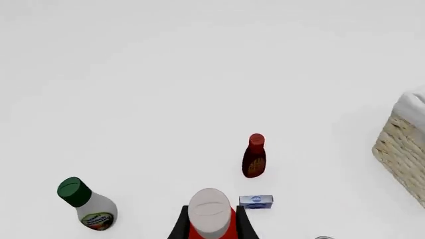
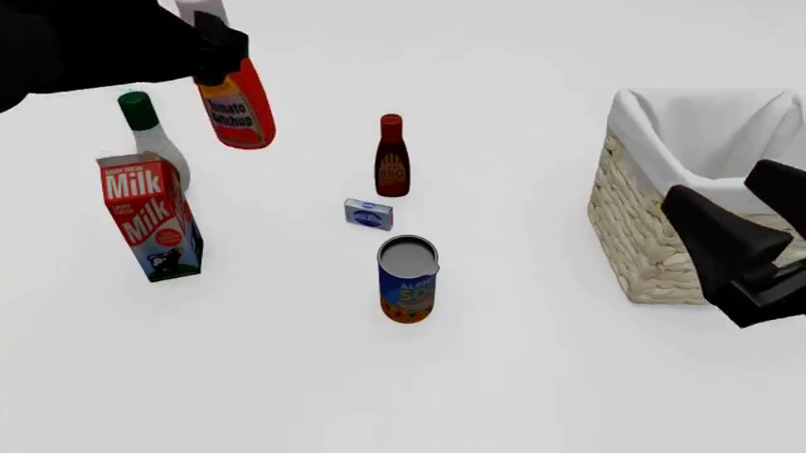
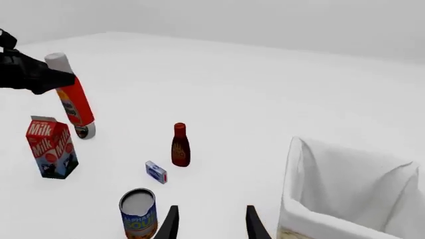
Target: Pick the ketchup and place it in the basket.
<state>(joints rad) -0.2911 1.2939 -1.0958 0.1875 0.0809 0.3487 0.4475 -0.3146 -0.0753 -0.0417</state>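
Note:
The ketchup [image 2: 236, 106], a red-orange squeeze bottle with a light grey cap, hangs tilted in the air above the table's far left. My left gripper [image 2: 217, 45] is shut on its neck; in the left wrist view the grey cap of the ketchup [image 1: 210, 209] sits between the dark fingers [image 1: 179, 229]. The basket [image 2: 643, 236], wicker with white lining, stands at the right. My right gripper [image 3: 211, 225] is open with nothing in it, hovering near the basket's front corner [image 3: 299, 211].
A dark brown-red bottle [image 2: 392, 157] stands mid-table, with a small blue box [image 2: 368, 214] and a blue can [image 2: 407, 280] in front of it. A milk carton [image 2: 151, 219] and a green-capped white bottle [image 2: 154, 140] stand at the left, below the lifted ketchup.

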